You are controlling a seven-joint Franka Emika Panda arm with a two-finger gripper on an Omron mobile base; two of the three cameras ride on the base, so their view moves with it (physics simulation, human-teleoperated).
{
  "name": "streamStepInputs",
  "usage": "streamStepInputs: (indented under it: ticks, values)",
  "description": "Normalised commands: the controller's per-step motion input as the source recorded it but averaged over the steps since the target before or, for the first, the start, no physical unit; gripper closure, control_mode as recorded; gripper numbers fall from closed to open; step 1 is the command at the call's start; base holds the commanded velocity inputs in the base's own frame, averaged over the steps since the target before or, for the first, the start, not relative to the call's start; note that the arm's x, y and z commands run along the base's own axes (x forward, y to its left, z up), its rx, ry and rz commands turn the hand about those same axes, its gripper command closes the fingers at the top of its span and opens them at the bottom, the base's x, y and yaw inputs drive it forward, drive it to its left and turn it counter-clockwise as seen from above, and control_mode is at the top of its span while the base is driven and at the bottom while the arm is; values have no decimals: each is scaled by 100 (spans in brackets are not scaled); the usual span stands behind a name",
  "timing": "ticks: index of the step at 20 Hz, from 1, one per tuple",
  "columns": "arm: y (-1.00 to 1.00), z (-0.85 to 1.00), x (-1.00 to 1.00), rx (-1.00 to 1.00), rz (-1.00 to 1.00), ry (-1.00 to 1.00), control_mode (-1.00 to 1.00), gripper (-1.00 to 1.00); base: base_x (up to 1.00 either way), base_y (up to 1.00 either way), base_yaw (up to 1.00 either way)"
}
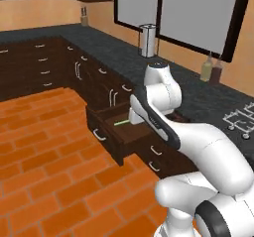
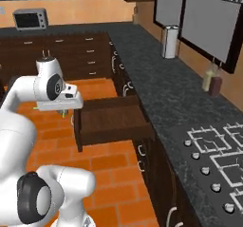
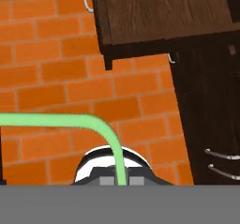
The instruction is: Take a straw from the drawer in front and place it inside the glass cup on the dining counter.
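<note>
In the left base view the drawer (image 1: 110,138) stands pulled out at the centre of the frame, over the orange brick floor (image 1: 44,151), with its curved silver handle (image 1: 99,134) facing lower left. The white arm bends across it, and the gripper (image 1: 130,120) sits just right of centre. The straw (image 1: 120,123), a thin light-green line, sticks out from the gripper to the left and is seen against the drawer's dark inside. Behind, the black speckled counter (image 1: 114,47) carries a white cylinder (image 1: 147,40) at upper centre and two bottles (image 1: 212,68) at the right.

In the right base view the drawer (image 2: 111,121) is open at centre. The gripper (image 2: 60,110) hangs to its left, above the brick floor and clear of the drawer. A short green piece of the straw (image 2: 36,108) shows just left of the hand. A microwave (image 2: 29,18) stands at upper left, and cooktop burners (image 2: 213,150) lie at lower right.

In the hand view the drawer (image 3: 159,12) fills the upper right and the floor lies below it. The straw (image 3: 56,120) looms close and thick. It crosses from the left edge and curves down into the gripper (image 3: 122,182) at bottom centre. The claw is narrow, pinched on the straw.
</note>
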Motion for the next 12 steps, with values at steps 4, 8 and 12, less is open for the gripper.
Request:
streamStepInputs:
  ticks: [4, 8, 12]
  values:
    - [0, 0, 0, 0, 0, 0, 100, 100, -35, 41, 84]
    - [0, 0, 0, 0, 0, 0, 100, 100, -58, 19, 72]
    - [0, 0, 0, 0, 0, 0, 100, 100, -100, 0, 24]
